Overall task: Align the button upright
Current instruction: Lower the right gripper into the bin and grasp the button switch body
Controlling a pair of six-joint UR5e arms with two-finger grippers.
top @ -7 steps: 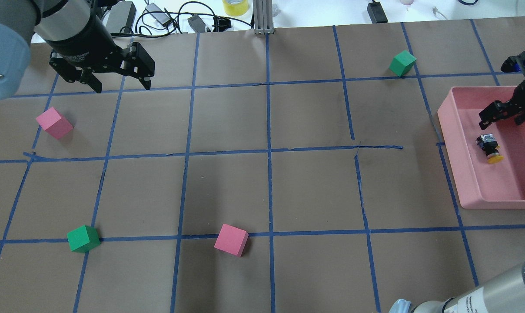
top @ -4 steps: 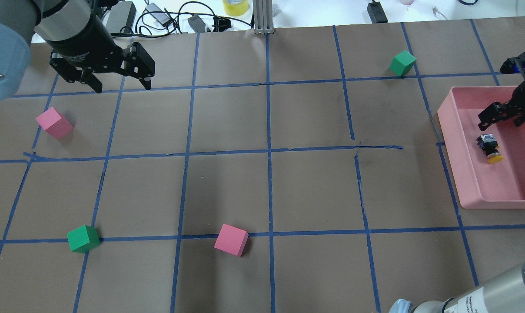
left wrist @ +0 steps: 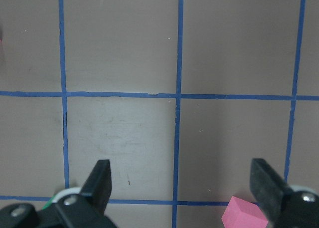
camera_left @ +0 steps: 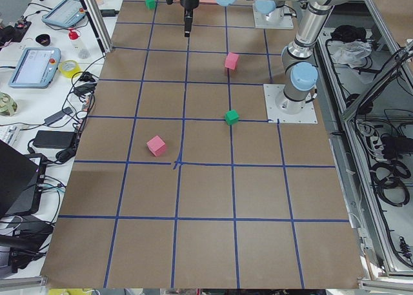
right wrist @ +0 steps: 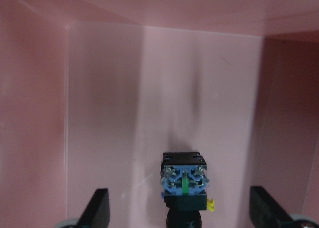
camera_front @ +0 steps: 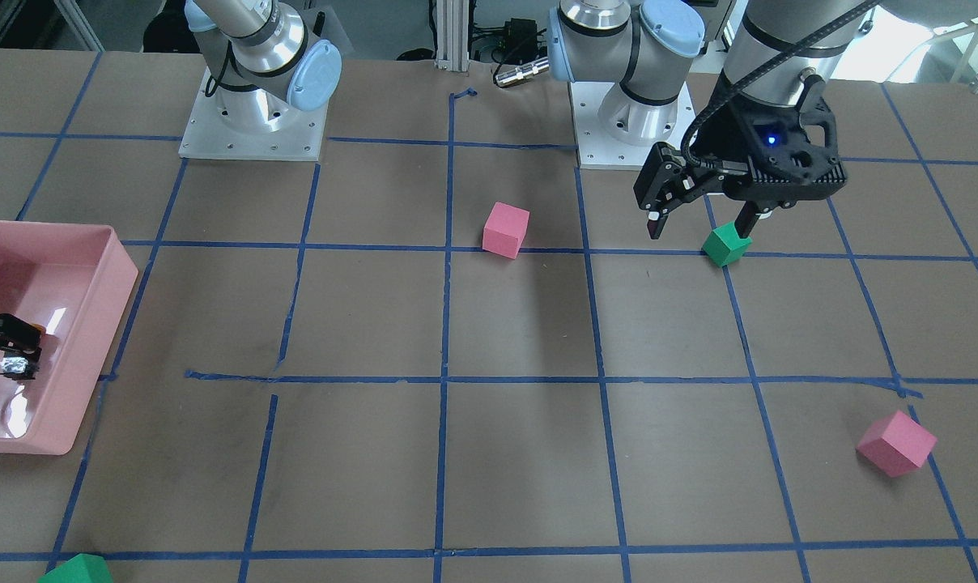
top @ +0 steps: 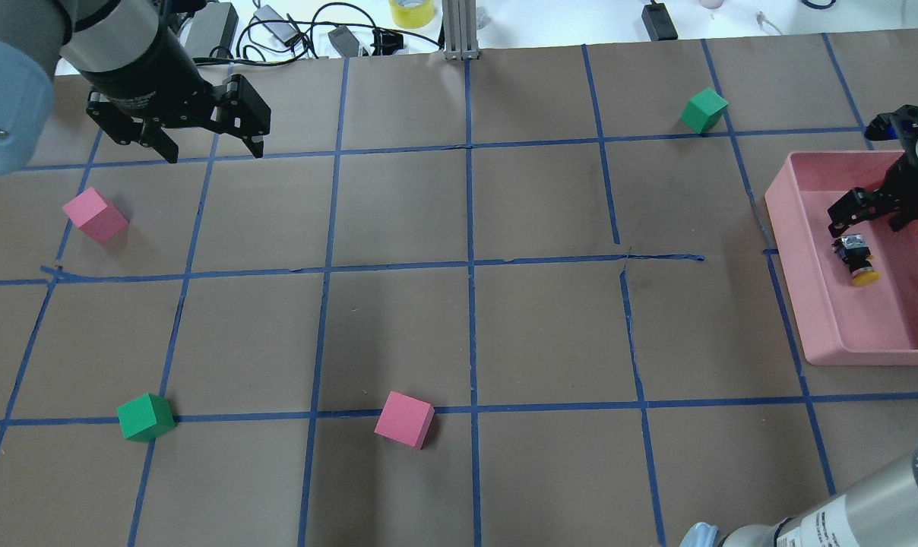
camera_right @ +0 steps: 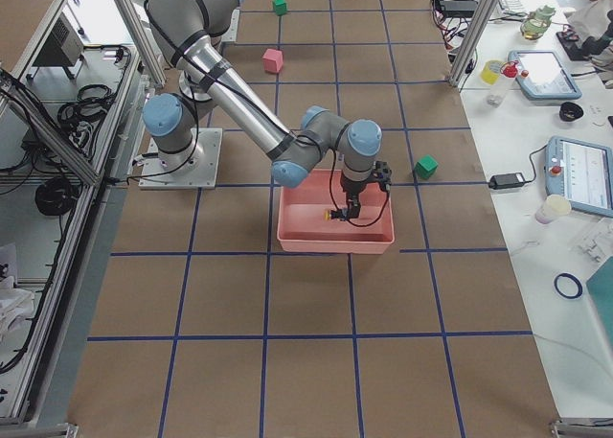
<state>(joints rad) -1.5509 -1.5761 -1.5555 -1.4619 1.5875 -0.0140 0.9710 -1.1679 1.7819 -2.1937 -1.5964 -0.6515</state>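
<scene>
The button (top: 856,260) lies on its side on the floor of the pink tray (top: 793,273), yellow cap toward the robot and terminal base away, so it is not yet upright. The right gripper (top: 877,220) hovers close over the terminal end with its fingers spread wide and clamped on nothing. The wrist view shows the button centred between them, so the approach looks lined up, while grasping, turning and setting it down all remain. The left gripper (top: 212,144) hangs with fingers apart over the table (top: 542,327), well away.
</scene>
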